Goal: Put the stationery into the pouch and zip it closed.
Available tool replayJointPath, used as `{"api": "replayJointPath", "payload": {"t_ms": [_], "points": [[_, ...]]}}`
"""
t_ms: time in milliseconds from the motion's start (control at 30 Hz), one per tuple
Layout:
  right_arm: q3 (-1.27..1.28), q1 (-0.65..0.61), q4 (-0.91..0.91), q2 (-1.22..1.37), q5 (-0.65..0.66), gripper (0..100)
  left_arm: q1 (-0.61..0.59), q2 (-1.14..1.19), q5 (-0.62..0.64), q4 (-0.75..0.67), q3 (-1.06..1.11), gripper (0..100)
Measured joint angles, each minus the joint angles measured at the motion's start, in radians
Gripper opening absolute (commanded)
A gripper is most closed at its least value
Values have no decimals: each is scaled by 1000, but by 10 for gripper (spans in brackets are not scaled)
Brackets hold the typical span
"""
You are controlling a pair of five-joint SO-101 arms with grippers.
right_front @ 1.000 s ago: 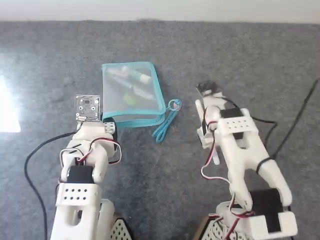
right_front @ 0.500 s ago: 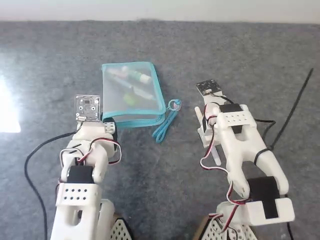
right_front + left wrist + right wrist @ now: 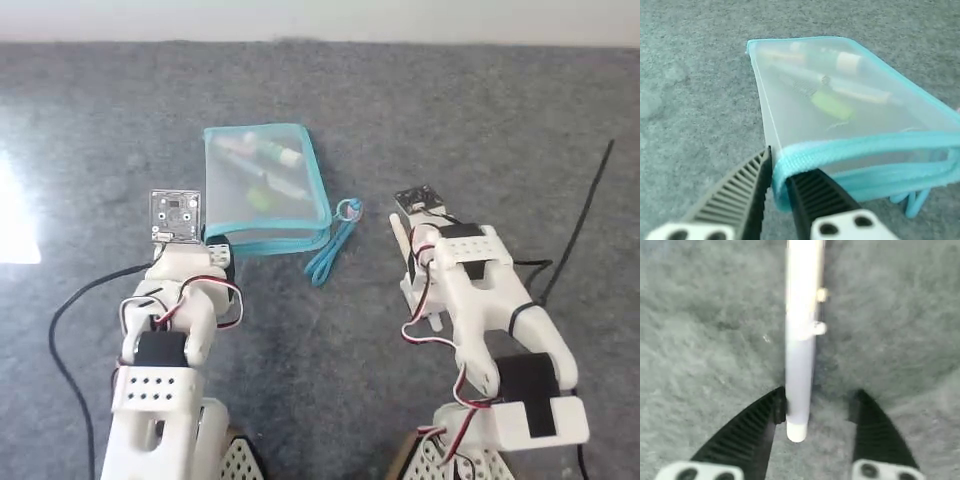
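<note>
At the left, the left gripper (image 3: 777,167) is clamped on the teal-edged corner of the pouch (image 3: 262,180), at the pouch's 7 o'clock corner in the high view. The pouch lies on the grey table cover (image 3: 500,110) with its near edge held up, at about 11 o'clock from the table's middle. Several pieces of stationery (image 3: 268,165) can be seen through its clear wall. The zip's pull ring (image 3: 347,210) sits at the pouch's 4 o'clock corner, with a blue cord (image 3: 328,255) trailing from it toward 7 o'clock. Whether the zip is fully open cannot be told.

At the right, at 3 o'clock from the pouch, the right gripper (image 3: 819,395) is held low over the cover with its jaws apart. A white pen (image 3: 800,330) lies between them, touching one jaw.

The step in hand is judged to be the pick-up of this last pen while the pouch is steadied. Next, the jaws would need to be closed on the barrel and the pen carried toward 9 o'clock to the pouch mouth.

Compared with a second ago, the right arm has been drawn back toward 6 o'clock. The left arm and pouch are unchanged.
</note>
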Motion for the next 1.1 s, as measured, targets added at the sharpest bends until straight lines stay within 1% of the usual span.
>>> {"api": "replayJointPath", "payload": {"t_ms": [67, 133, 233, 333, 467, 600, 700, 833, 933, 1100], "points": [[-2, 0, 0, -2, 2, 19, 0, 0, 0, 0, 0, 11], [2, 0, 0, -2, 2, 4, 0, 0, 0, 0, 0, 11], [3, 2, 23, -21, 6, 8, 0, 0, 0, 0, 0, 11], [-12, 25, 127, -114, 29, 8, 0, 0, 0, 0, 0, 11], [-38, 34, 313, -325, 140, 8, 0, 0, 0, 0, 0, 11], [-69, 15, 522, -589, 229, 8, 12, 0, 0, 0, 0, 11], [-123, -35, 678, -779, 278, 8, 38, 0, 0, 0, 0, 11], [-141, -98, 703, -941, 281, 8, 52, 0, 0, 0, 0, 11], [-152, -155, 703, -924, 276, 8, 52, 0, 0, 0, 0, 11], [-209, -321, 703, -868, 212, 8, 55, 0, 0, 0, 0, 11]]}}
